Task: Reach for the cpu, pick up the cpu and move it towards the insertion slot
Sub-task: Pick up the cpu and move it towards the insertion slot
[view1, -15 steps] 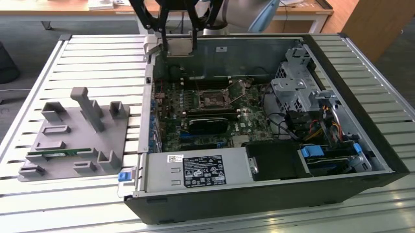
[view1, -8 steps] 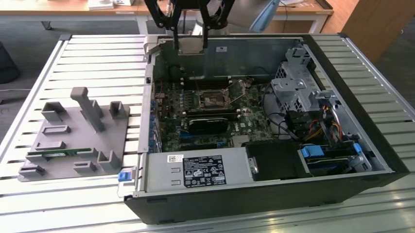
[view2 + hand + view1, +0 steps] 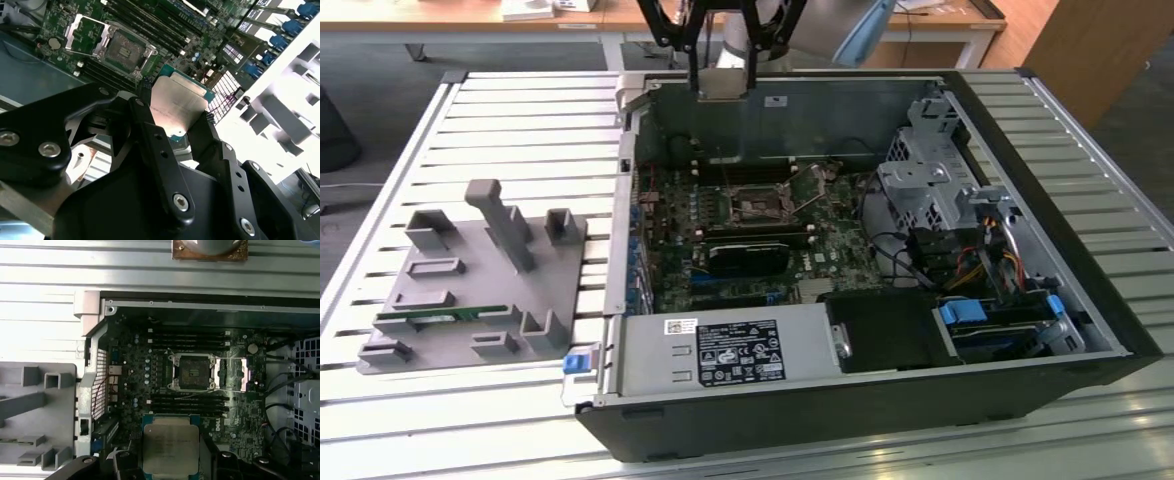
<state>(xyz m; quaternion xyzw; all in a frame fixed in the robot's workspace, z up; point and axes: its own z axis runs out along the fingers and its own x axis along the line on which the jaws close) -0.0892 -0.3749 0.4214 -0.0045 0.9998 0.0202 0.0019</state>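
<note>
Slatted metal table (image 3: 520, 110), black fingers (image 3: 150, 145) pinching flat silver cpu (image 3: 176, 106); square framed insertion slot (image 3: 193, 371) apart

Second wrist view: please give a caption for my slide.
Gripper holding the cpu above the motherboard, insertion slot open.

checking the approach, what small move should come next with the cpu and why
Probably ease the gripper sideways until the cpu sits over the insertion slot: the jaws already clamp the chip, which hangs above the motherboard, offset from the open socket.
</note>
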